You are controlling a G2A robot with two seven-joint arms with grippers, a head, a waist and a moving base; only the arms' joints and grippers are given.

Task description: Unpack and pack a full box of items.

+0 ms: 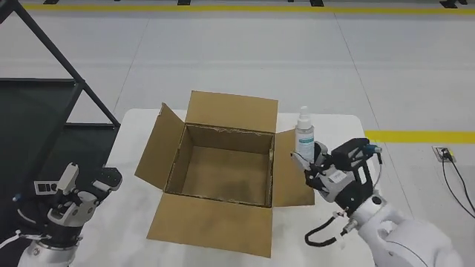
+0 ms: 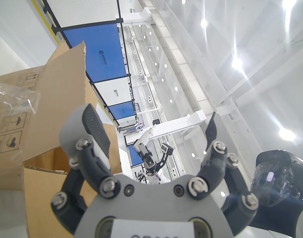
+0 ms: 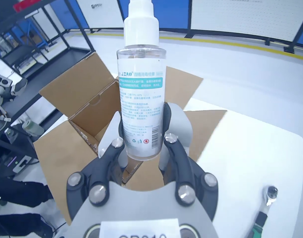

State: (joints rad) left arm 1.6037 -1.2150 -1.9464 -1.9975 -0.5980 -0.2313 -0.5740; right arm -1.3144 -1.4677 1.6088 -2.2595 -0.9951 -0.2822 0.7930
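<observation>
Box (image 1: 223, 172), one, flaps open; right claw (image 3: 143, 125) clamps one spray bottle (image 3: 141, 75); left claw (image 2: 151, 120) gapes empty.

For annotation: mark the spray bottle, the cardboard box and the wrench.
spray bottle (image 3: 141, 105), right wrist view, on its printed label.
cardboard box (image 1: 211, 226), top view, on the near flap.
wrench (image 3: 272, 192), right wrist view, on its round head.

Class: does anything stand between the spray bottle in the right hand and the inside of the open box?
Nothing visible does. The right hand holds the spray bottle over an outspread flap of the box, beside its open top.
</observation>
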